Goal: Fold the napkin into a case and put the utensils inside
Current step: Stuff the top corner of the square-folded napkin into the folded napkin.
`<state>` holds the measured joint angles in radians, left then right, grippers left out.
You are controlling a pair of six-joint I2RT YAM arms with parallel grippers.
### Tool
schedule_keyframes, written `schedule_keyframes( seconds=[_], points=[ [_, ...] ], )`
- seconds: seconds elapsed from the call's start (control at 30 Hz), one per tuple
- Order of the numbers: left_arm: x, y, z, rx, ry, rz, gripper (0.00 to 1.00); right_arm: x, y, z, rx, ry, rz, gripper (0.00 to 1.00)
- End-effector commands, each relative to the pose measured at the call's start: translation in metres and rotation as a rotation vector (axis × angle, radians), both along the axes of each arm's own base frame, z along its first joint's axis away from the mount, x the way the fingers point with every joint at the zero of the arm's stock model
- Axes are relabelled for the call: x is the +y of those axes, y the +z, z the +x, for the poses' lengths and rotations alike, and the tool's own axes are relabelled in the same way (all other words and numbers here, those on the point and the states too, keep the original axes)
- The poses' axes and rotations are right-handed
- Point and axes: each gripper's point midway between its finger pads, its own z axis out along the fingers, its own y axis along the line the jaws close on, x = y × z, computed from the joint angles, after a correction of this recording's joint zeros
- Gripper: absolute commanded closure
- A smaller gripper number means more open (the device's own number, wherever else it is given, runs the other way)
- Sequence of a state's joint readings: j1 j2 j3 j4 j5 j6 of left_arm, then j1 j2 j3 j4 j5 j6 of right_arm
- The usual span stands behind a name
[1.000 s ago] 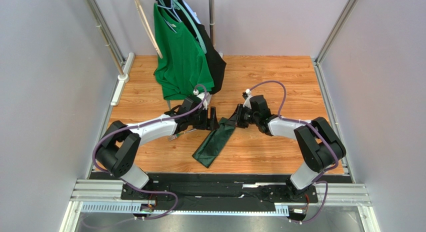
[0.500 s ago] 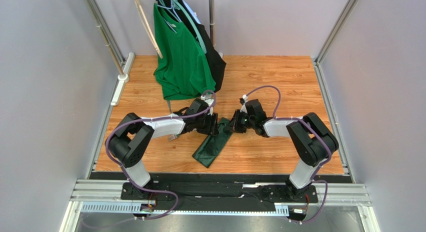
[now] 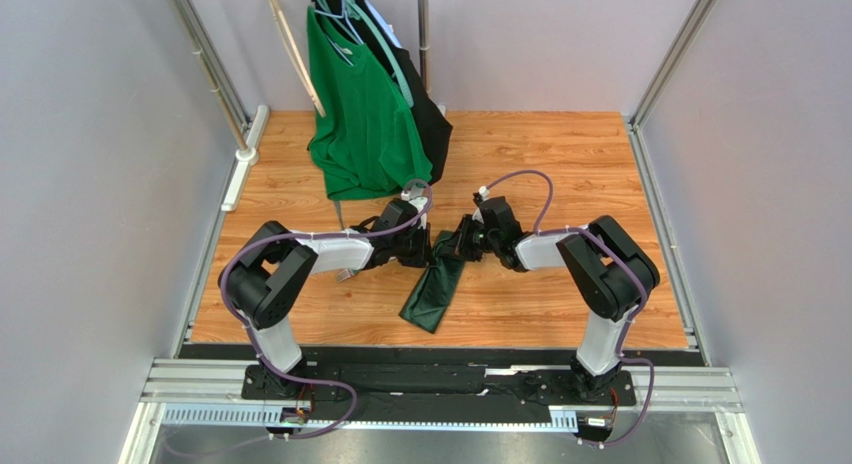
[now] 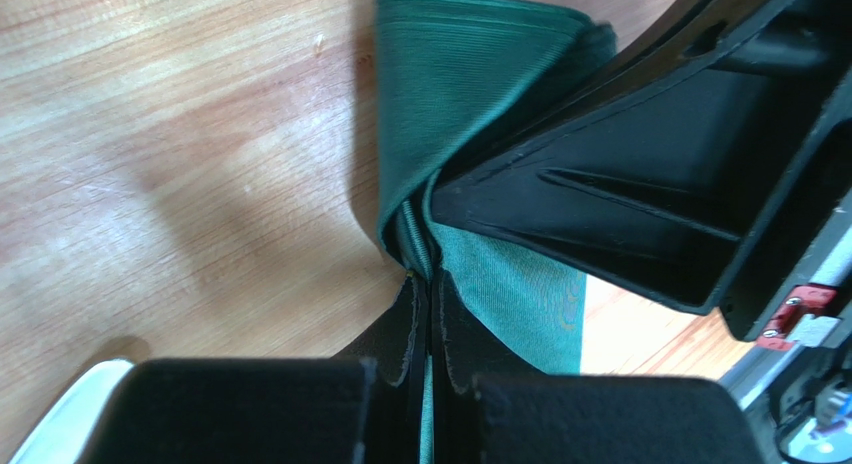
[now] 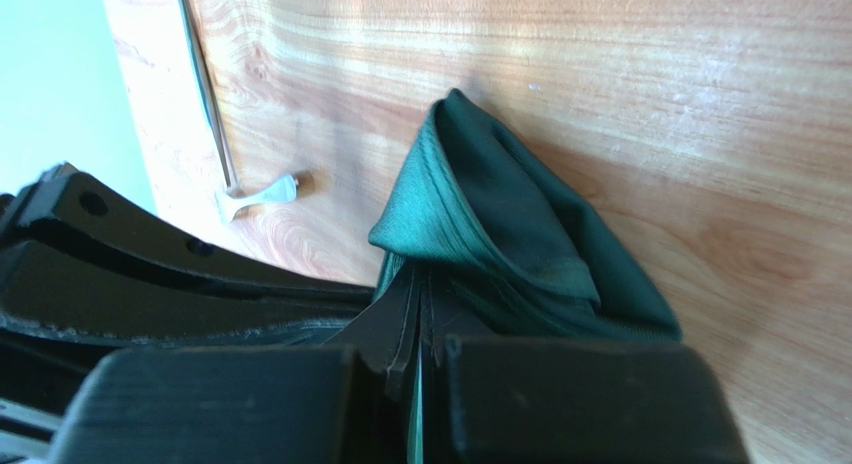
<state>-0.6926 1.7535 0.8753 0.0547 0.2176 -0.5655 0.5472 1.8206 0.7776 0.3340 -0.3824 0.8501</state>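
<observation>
Top external view: nearest the arm bases, the napkin [image 3: 432, 294] lies as a narrow folded strip on the wooden table [image 3: 540, 314]. It runs diagonally from its near end toward the middle of the table. Its far end is gathered up between the two arms, which meet there from either side.

The left gripper [image 3: 428, 250] is clamped on that end from the left. The left wrist view shows its pads [image 4: 400, 324] pressed together on a thin edge of the dark green cloth, with the fabric bunched just beyond.

The right gripper [image 3: 460, 242] pinches the same end from the right. Its wrist view shows its fingers [image 5: 390, 334] closed on a fold that rises in a peak in front of them. The two grippers sit just beside each other.

Farther back, a brighter green T-shirt [image 3: 365, 114] and a black garment [image 3: 432, 129] hang from a rack [image 3: 423, 34] at the table's far side.
</observation>
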Motion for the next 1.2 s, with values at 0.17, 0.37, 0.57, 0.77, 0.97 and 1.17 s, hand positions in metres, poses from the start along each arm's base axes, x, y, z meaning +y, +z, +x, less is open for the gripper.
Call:
schedule_keyframes(
  seconds=[0.17,0.37,0.57,0.77,0.97,1.17],
  points=[
    [0.011,-0.019,-0.016,0.063,0.000,0.060,0.72,-0.003,-0.012,0.025,-0.019,-0.105,-0.035,1.00],
    [0.019,0.008,-0.033,0.057,-0.031,0.035,0.21,-0.008,-0.017,0.018,-0.017,-0.071,-0.073,1.00],
    [0.019,-0.009,-0.067,0.161,-0.117,0.073,0.22,-0.008,-0.020,0.021,-0.011,-0.062,-0.075,1.00],
    [0.025,-0.023,-0.099,0.266,-0.142,0.063,0.30,-0.008,-0.020,0.022,-0.019,-0.053,-0.088,1.00],
    [0.036,-0.027,-0.107,0.272,-0.110,0.068,0.44,-0.010,-0.018,0.025,-0.031,-0.034,-0.111,1.00],
    [0.034,-0.027,-0.105,0.252,-0.096,0.042,0.75,-0.009,-0.003,0.027,-0.061,-0.002,-0.111,1.00]
  ],
)
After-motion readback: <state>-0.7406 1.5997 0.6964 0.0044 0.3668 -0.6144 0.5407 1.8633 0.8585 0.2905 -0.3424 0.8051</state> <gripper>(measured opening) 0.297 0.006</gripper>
